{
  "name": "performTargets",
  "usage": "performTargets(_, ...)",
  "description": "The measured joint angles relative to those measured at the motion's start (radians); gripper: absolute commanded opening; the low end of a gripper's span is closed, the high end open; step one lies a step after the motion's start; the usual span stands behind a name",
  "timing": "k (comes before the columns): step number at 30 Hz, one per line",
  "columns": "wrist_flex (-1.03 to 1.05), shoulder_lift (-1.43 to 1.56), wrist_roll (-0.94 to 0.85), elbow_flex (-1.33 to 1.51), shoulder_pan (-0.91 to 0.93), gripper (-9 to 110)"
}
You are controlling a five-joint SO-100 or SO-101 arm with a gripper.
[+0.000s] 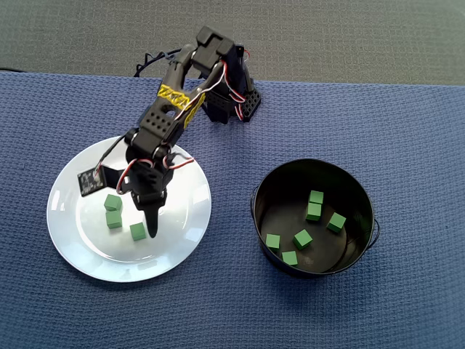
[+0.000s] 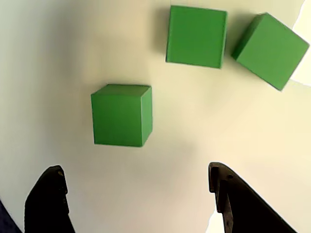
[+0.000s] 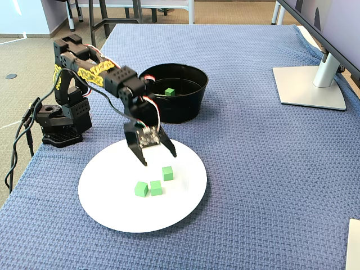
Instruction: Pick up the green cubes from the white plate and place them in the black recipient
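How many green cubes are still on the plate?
3: on the white plate, cubes at and, near the open gripper. The arm may hide others.

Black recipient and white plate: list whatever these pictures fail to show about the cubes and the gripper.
- Fixed view: the black recipient's near wall hides its floor; only one green cube shows inside, against six in the overhead view.
- Wrist view: the bottom edge cuts off the gripper above its fingertips; the frame shows only three cubes and none of the recipient.
- Overhead view: the arm covers part of the white plate, and the gripper's opening is too small to judge there.
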Motion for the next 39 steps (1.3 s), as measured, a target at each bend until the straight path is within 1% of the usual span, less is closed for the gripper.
performTargets(5, -0.002, -0.107, -0.014, -0.097, 0.005, 25)
performTargets(15, -0.008, -0.181, 0.018, -0.201, 0.031, 10)
performTargets(21, -0.020, -0.192, 0.052, -0.218, 0.031, 4)
performTargets(24, -0.037, -0.192, 0.072, -0.218, 0.031, 4)
performTargets(27, -0.054, -0.192, 0.081, -0.206, 0.031, 0)
performTargets(30, -0.077, -0.175, 0.091, -0.166, 0.031, 5)
performTargets(32, -0.077, -0.163, 0.098, -0.146, 0.029, 17)
performTargets(33, -0.077, -0.161, 0.101, -0.140, 0.028, 20)
performTargets(35, -0.077, -0.161, 0.107, -0.140, 0.025, 20)
performTargets(37, -0.077, -0.161, 0.107, -0.140, 0.025, 24)
performTargets(39, -0.077, -0.161, 0.107, -0.140, 0.026, 25)
